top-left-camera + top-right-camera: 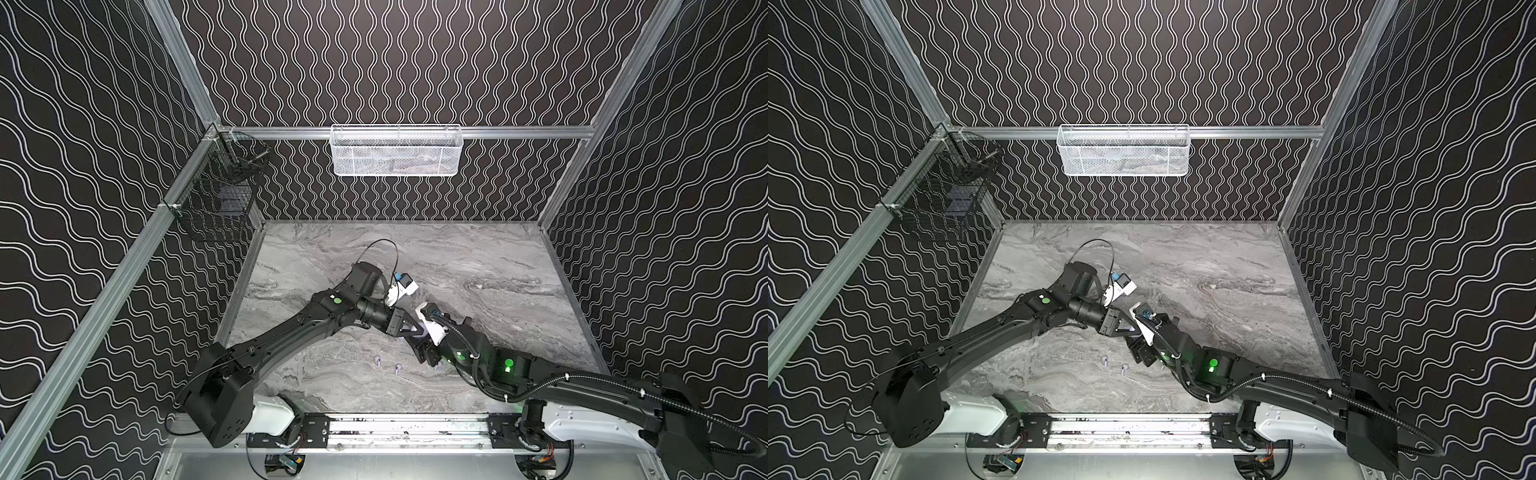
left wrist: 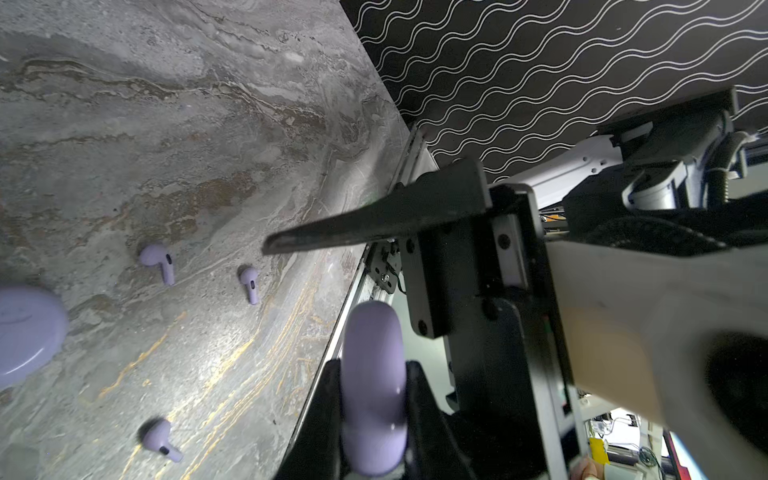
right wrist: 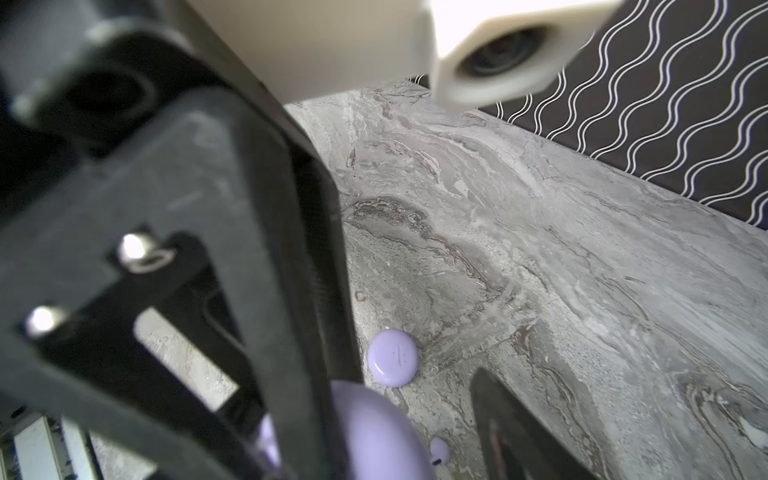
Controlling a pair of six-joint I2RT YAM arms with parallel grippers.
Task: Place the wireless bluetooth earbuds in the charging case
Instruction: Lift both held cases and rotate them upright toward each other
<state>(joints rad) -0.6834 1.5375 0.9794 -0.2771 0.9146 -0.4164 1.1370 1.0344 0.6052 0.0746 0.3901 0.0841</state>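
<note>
My left hand (image 2: 374, 370) pinches a smooth, rounded lavender case (image 2: 374, 332) across its flat faces; my right hand (image 1: 424, 352) stands spread just beside it. Three tiny lavender earbuds (image 2: 160, 264), round heads on short stems, lie apart on the bench (image 2: 208, 124) near a second case (image 2: 25, 332).

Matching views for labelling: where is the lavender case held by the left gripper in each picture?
Top view: hidden under left gripper.
Top view: same, under left gripper.
Left wrist: held case, low centre.
Right wrist: bottom edge, half hidden.
Shared landmark: marble tabletop.
</note>
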